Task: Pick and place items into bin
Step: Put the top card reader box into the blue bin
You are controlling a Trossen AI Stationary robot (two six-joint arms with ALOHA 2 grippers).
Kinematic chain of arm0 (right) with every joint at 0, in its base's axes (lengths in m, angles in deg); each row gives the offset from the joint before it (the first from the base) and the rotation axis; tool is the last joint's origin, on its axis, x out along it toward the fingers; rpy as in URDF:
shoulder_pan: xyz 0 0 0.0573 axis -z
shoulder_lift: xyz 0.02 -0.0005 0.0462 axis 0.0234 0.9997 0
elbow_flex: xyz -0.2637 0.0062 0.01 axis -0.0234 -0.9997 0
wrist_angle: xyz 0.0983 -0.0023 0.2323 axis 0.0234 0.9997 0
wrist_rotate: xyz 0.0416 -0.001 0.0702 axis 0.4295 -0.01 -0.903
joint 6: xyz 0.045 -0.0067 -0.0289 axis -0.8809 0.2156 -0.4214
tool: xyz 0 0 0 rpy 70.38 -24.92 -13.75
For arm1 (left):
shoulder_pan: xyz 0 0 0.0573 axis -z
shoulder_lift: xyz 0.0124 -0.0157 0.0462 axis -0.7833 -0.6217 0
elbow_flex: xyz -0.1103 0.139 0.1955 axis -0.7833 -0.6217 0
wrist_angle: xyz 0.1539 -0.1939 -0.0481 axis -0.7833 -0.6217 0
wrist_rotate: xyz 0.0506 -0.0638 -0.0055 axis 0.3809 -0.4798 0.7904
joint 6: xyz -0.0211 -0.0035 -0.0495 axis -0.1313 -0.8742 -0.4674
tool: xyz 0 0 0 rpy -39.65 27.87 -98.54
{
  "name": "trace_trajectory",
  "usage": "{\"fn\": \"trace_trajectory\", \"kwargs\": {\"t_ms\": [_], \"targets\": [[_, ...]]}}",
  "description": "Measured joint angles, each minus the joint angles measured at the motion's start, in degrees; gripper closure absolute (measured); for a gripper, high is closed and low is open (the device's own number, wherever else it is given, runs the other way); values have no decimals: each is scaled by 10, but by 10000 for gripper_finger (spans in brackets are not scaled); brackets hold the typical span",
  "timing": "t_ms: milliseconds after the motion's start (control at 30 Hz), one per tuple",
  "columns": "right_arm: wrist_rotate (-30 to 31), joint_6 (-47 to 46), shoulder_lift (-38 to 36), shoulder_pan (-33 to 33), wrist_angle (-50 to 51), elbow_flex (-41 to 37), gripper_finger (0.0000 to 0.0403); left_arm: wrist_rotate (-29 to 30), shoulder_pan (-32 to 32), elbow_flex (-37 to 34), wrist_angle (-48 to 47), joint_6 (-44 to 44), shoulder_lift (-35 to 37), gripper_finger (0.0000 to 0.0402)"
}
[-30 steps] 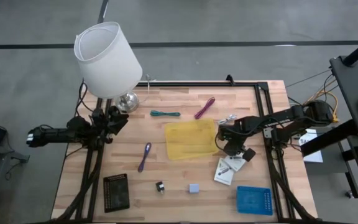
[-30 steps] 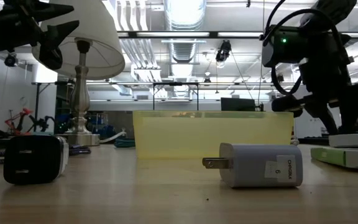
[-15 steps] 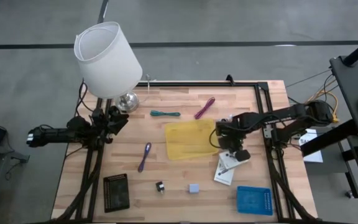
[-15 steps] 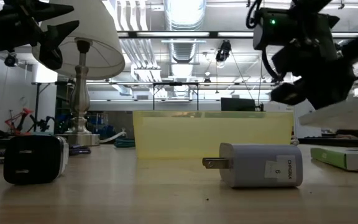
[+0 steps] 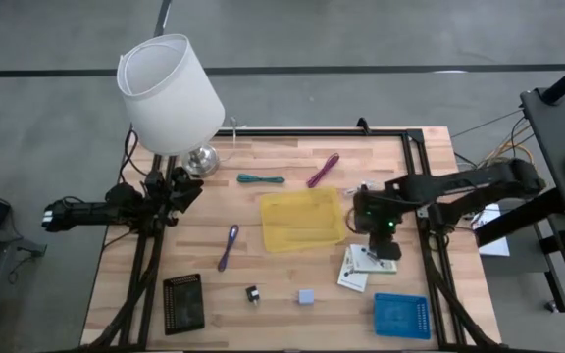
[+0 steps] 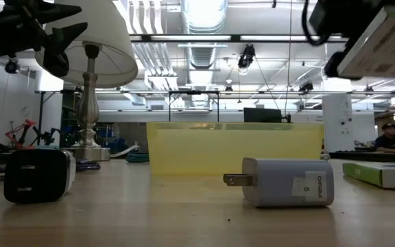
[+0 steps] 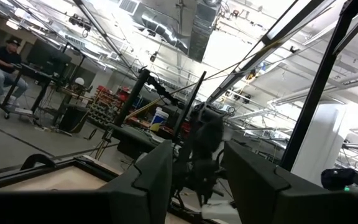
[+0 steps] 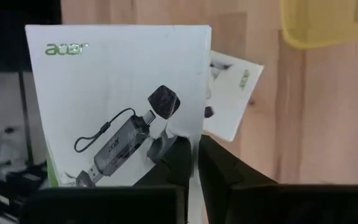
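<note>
High view: right gripper (image 5: 385, 257) clamps one white packet (image 5: 369, 259) above another white packet (image 5: 352, 278), beside one yellow bin (image 5: 301, 218).

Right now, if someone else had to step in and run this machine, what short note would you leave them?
Right gripper: shut on a white packet, lifted above the table just right of the yellow bin.
Left gripper: parked above the table's left part, holding nothing.
Done: none of the items can be seen in the bin.
Left on the table: second white packet, magenta cord, teal cord, purple cord, grey-blue cube, tiny black piece.
</note>
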Motion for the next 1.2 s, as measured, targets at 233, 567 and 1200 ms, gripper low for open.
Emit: {"fn": "trace_trajectory", "kwargs": {"t_ms": [233,567,1200], "targets": [[74,-172,-73,-130,-1,0,393,0,0,0,0,0,0,272],[97,-311,-54,-304,-3,0,394,0,0,0,0,0,0,272],[142,-416,102,-438,-70,-1,394,0,0,0,0,0,0,272]]}}
